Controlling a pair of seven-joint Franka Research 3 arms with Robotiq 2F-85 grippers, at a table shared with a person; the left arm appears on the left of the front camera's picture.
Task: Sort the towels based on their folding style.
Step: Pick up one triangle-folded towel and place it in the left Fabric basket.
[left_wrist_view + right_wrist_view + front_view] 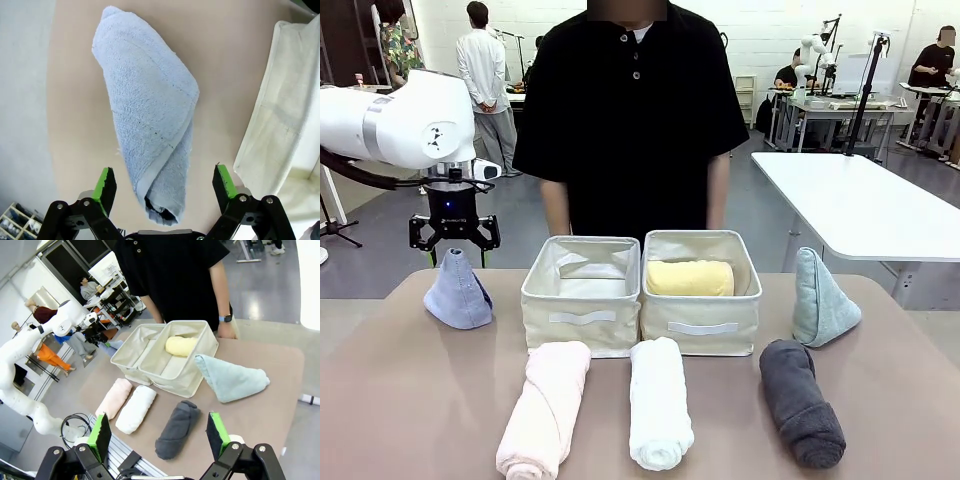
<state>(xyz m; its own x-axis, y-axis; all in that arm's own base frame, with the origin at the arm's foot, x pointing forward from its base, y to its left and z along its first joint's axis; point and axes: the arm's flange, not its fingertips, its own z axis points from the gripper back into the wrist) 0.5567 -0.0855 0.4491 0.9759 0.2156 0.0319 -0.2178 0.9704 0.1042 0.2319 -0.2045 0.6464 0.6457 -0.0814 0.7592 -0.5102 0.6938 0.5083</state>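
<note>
Blue cone towel point(458, 292): stands on its base at the table's left side, just beside the left bin point(582, 322), point upward.
Handling: soft terry, probably light. It should squash under a pinch, and the fold may slacken if taken loosely.
Where to hold: likely across the upper part of the cone, where the layers bunch together. The wide base looks too broad and floppy.
Left gripper point(454, 235): spread wide and holding nothing. It hovers straight above the cone's tip, and the wrist view shows the cone between its green pads point(106, 179).
Other towels: a yellow roll point(690, 278) lies in the right bin point(704, 330). Pink point(545, 408), white point(659, 400) and dark grey point(802, 400) rolls lie in a row on the table point(400, 400), in front of the bins. A mint cone point(820, 300) stands at the right.
In the way: the left bin's near wall is close to the cone, so a lift should clear its rim. The pink roll lies near.
Right gripper point(159, 422): wide open, empty, high above the table.
Person point(630, 110): stands behind the bins, arms down.
</note>
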